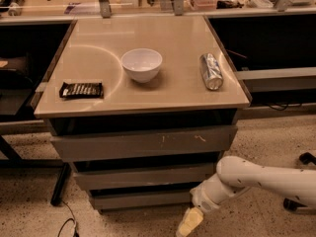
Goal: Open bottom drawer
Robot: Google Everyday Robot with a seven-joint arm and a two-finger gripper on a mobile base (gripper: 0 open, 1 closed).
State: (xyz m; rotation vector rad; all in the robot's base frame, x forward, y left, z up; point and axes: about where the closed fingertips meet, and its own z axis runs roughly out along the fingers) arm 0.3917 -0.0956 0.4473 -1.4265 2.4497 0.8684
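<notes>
The bottom drawer [140, 199] is the narrowest grey flat front, lowest of three under the beige tabletop; it sits flush and closed. Above it are the mid-sized grey front [143, 176] and the widest front with pale scratch marks [143, 143]. My white arm [256, 179] reaches in from the right, low to the floor. My gripper [189, 222], with yellowish fingers, hangs just below and in front of the bottom drawer's right end, near the lower frame edge.
On the tabletop [177, 90] stand a white bowl [141, 64], a lying silver can [211, 71] at right and a dark snack bar [81, 89] at left. A black table leg [59, 184] and cable [69, 223] are on the speckled floor at left.
</notes>
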